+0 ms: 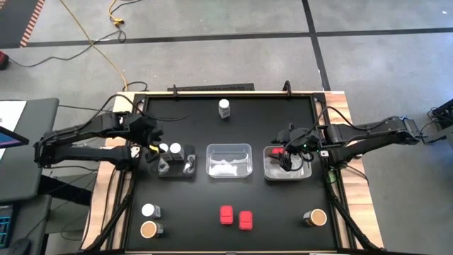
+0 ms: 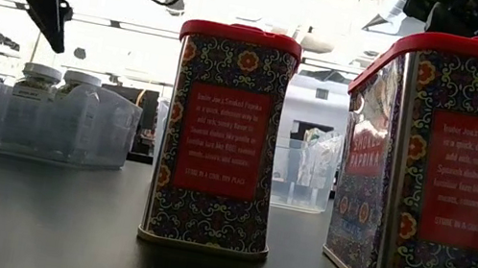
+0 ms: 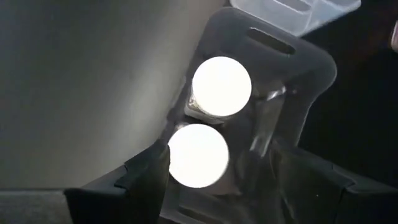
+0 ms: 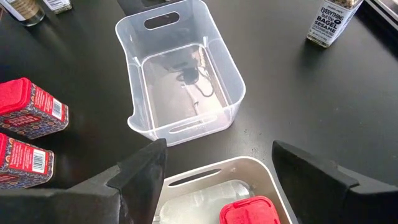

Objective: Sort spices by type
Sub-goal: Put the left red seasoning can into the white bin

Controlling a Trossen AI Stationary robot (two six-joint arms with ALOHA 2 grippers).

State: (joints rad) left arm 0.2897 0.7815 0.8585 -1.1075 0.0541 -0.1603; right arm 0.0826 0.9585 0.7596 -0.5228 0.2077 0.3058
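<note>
My left gripper [image 1: 154, 147] [image 3: 221, 177] hangs open above the left clear tray [image 1: 185, 172], where two white-capped jars [image 3: 221, 86] [image 3: 198, 155] stand upright. In the low view the left gripper [image 2: 52, 20] is well above those jars [image 2: 39, 79]. My right gripper [image 1: 287, 157] [image 4: 217, 168] is open over the right tray [image 1: 306, 172], which holds one red packet [image 4: 252, 211]. Two more red packets [image 1: 226, 214] [image 1: 245, 220] stand on the table near the front edge. Loose jars: a white-capped one [image 1: 224, 108] at the far side, a white-capped one [image 1: 150, 210], and two tan-topped ones [image 1: 148, 229] [image 1: 316, 217].
An empty clear tray [image 1: 228, 161] [image 4: 180, 74] sits in the middle between the other two. The black table top [image 1: 212, 127] has open room behind the trays and between the front packets and the jars. Cables run on the floor beyond the far edge.
</note>
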